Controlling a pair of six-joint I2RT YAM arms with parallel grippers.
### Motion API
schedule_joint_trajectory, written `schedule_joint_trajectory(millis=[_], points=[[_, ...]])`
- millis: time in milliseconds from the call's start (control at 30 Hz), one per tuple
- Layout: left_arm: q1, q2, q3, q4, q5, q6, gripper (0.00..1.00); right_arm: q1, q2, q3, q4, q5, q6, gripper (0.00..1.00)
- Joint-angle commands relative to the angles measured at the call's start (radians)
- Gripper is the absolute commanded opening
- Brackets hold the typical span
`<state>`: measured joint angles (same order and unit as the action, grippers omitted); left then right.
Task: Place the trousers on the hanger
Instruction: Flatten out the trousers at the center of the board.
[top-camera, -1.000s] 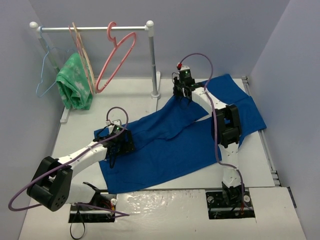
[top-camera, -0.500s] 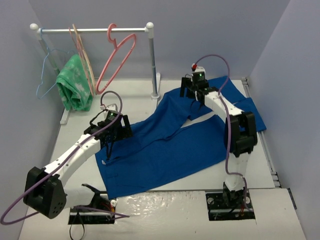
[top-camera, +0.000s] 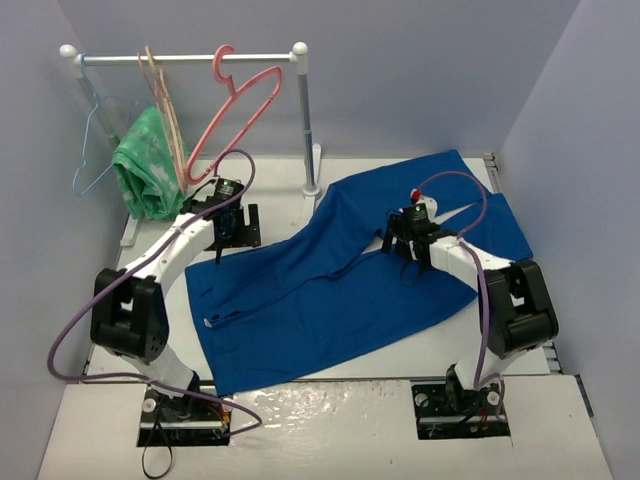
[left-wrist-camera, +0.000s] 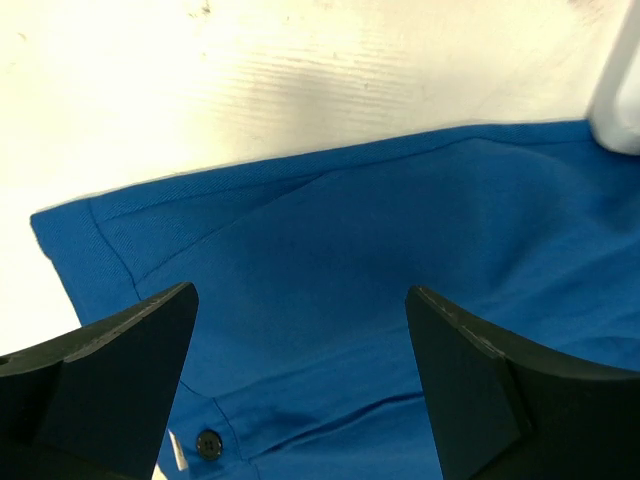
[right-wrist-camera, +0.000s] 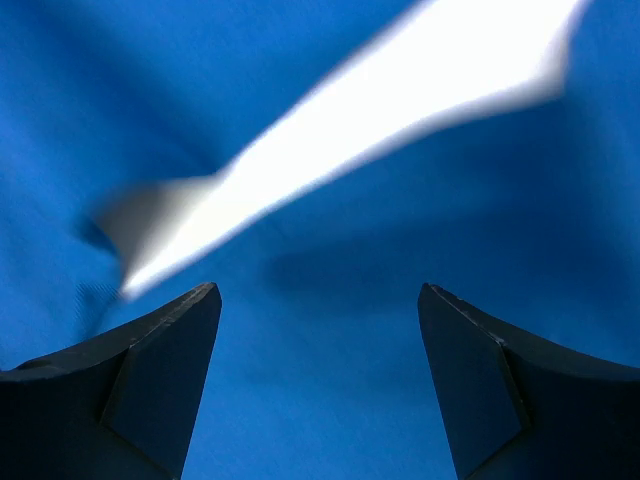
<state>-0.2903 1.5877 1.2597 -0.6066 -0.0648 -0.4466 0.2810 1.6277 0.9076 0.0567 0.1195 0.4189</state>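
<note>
Trousers (top-camera: 330, 290): flat on table (top-camera: 270, 190), waist at near-left, two legs running to far-right, split btwn legs showing white tabletop. Not on hanger yet. Button (left-wrist-camera: 208, 441) on waistband seen in left wrist view.

Right gripper (top-camera: 412, 266): low over trousers by the leg split, mid-right of table. Fingers spread wide, nothing btwn them, only blue cloth and a blurred white strip of table below.

Left gripper (top-camera: 219, 250): a bit farther back, over far-left edge of trousers near waist. Fingers also wide apart, holding nothing; cloth hem and bare table beyond in wrist view.

Hanger (top-camera: 256, 76): pink, hooked on rail (top-camera: 185, 58) at far-left, hanging tilted, lower end right beside left gripper. Green cloth (top-camera: 148, 170) on same rail, left of it, w/ other hangers; details too small to tell.
</note>
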Motion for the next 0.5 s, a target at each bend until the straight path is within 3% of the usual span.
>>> schedule_joint_trajectory(millis=[0,233,467], points=[[0.014,0.108,0.107,-0.03,0.024,0.094,0.83,0.0,-0.178,-0.1,0.096,0.007,0.075,0.77],[0.004,0.222,0.139,0.012,0.12,0.132,0.83,0.003,-0.322,-0.224,0.128,-0.063,0.056,0.77],[-0.071,0.241,0.033,0.047,0.102,0.089,0.83,0.007,-0.383,-0.267,0.134,-0.104,0.032,0.77]])
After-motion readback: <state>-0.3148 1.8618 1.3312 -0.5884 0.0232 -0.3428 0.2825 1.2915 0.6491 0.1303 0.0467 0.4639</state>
